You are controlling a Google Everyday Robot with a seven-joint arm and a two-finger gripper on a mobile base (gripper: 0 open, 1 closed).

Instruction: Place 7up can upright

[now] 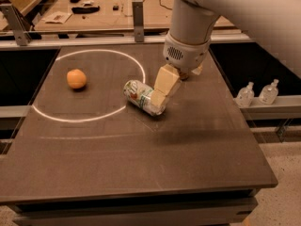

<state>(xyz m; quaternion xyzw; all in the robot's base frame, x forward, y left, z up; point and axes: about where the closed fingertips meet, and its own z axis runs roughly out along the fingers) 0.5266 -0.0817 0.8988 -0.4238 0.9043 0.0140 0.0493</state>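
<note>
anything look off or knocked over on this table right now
Yes: the 7up can lies on its side near the middle of the table, at the right edge of the white circle, instead of standing upright. The gripper is nearing the can's right end. No spill shows.

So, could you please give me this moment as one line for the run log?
gripper: above table, nearing 7up can | can state: lying on side on table | upright: not yet
</note>
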